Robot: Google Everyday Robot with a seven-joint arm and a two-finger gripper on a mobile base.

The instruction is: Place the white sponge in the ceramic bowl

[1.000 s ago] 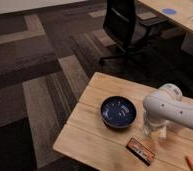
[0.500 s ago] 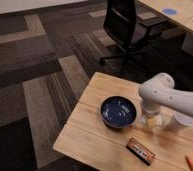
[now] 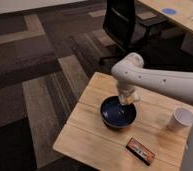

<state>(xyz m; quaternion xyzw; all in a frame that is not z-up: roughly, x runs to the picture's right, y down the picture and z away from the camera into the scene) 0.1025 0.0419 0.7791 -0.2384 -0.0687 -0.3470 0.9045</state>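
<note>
The ceramic bowl (image 3: pixel 118 113) is glossy dark blue and stands near the middle of the light wooden table (image 3: pixel 90 135). My gripper (image 3: pixel 127 98) hangs from the white arm, just above the bowl's far rim. It is shut on the white sponge (image 3: pixel 130 99), a small pale block at its tip, held over the bowl's inside. The sponge is partly hidden by the gripper.
A white paper cup (image 3: pixel 181 118) stands on the table to the right of the bowl. A flat black-and-orange rectangular item (image 3: pixel 140 151) lies in front of the bowl. A black office chair (image 3: pixel 125 25) stands behind the table on the patterned carpet.
My arm has swung left, from beside the paper cup to over the bowl's far rim, with the sponge in the gripper. The view has not shifted.
</note>
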